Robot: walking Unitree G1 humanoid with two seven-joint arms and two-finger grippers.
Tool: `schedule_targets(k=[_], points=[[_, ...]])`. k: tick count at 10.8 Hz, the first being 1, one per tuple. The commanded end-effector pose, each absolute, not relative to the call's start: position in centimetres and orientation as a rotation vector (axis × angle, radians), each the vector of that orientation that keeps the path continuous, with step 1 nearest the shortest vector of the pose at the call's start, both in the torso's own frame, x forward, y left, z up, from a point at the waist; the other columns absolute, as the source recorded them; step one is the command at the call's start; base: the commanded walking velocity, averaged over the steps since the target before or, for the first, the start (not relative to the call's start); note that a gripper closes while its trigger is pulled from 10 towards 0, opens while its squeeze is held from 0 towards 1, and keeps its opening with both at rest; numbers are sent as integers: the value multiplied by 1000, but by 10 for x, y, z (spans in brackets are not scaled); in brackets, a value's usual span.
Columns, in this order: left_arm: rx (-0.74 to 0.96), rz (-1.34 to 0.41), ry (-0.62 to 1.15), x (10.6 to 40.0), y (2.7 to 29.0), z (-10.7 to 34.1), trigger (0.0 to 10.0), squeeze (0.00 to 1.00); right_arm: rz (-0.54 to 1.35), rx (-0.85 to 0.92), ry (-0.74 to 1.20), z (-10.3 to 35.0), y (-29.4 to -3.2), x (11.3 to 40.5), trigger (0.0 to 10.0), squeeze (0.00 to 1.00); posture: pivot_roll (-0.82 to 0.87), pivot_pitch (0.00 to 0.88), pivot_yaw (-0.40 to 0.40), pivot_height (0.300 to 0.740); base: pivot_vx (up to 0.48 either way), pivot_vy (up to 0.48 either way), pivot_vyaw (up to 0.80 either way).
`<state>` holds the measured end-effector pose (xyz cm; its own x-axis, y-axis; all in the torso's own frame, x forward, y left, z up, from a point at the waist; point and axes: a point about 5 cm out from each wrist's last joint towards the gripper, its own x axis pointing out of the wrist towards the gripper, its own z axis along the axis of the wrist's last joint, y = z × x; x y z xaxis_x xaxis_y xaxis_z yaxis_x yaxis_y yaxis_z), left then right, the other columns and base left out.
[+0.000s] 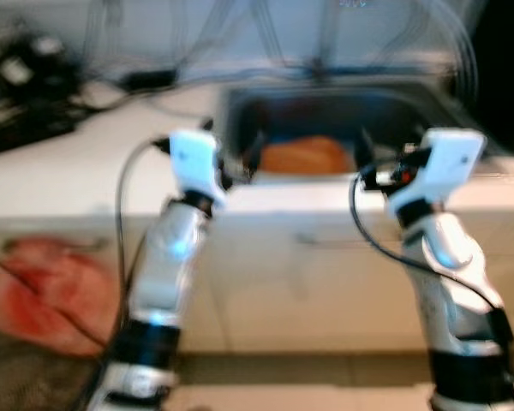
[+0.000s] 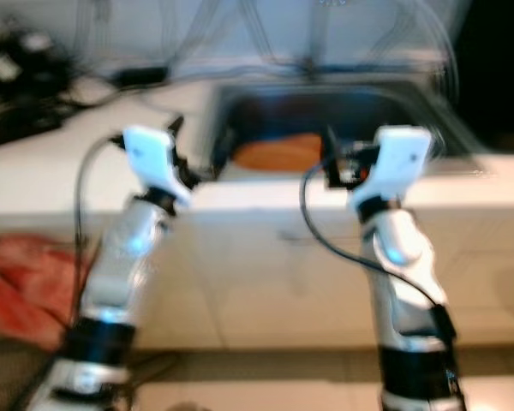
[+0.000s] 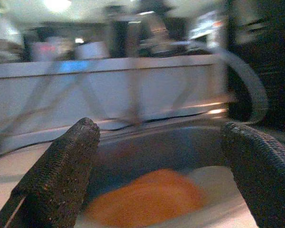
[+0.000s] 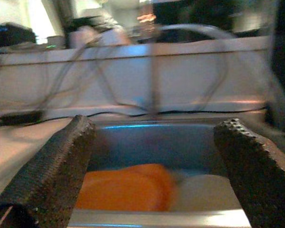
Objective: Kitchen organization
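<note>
Jaws on both grippers stand spread wide with nothing between them. Left gripper and right gripper are raised side by side at the counter's front edge, fingers aimed into the sink; judged a ready stance for a reach, not a grasp in progress.

White counter: long, pale, runs across the head views. Pictures blurred, so the camera is likely moving.

Sink: dark steel basin set into the counter, straight ahead between the two arms. Faucet stands behind it, cables hang down the wall, detail smeared.

Red cloth: hangs or lies low on the left, in front of the cabinets, well apart from the arms.

Orange item: lies in the sink bottom, rounded, flat-looking; kind unclear. Something white sits just beside it. Probably the things to clear out.

Dark clutter: far left on the counter, with cables.
</note>
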<state>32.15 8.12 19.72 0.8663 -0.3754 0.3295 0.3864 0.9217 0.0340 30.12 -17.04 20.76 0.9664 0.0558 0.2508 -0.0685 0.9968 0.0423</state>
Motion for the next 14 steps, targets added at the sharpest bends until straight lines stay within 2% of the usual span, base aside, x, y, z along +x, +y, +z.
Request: schedule_targets(k=[1,14], points=[[-7,-382,-352,323,87,201,10000,0,79,52,-263,211,-165,302,10000,0,17,0,67,740,0,-458,0],[-6,-405,-329,322,81,196,10000,0,75,61,-244,207,-164,303,10000,0,18,4,69,740,0,-455,0]])
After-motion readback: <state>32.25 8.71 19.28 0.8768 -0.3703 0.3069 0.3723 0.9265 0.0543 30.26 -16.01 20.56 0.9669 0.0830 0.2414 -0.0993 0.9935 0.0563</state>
